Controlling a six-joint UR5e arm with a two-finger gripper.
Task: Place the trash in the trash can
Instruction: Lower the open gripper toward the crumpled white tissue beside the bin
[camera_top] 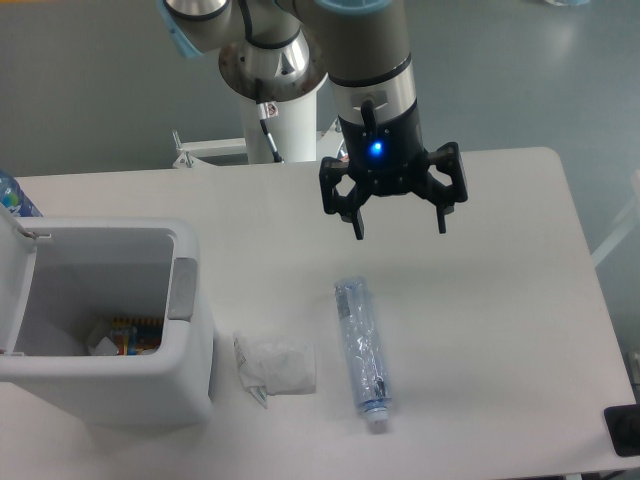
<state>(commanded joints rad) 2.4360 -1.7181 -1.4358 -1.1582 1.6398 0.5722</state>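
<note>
The flattened clear bluish plastic bottle [361, 350] lies on the white table, cap toward the front edge. The crumpled white tissue wad [274, 366] lies just left of it, close to the trash can. The trash can [105, 335] is a boxy white bin at the front left with its lid [14, 290] swung open to the left and a grey latch panel [183, 289] on its right wall. My gripper [400, 228] hangs open and empty above the table, behind the bottle's far end.
Some scraps [125, 338] lie in the bottom of the bin. A clear bottle with a blue label [12, 195] peeks in at the far left edge. The arm's white base [280, 120] stands behind the table. A dark object [625, 430] sits at the front right corner.
</note>
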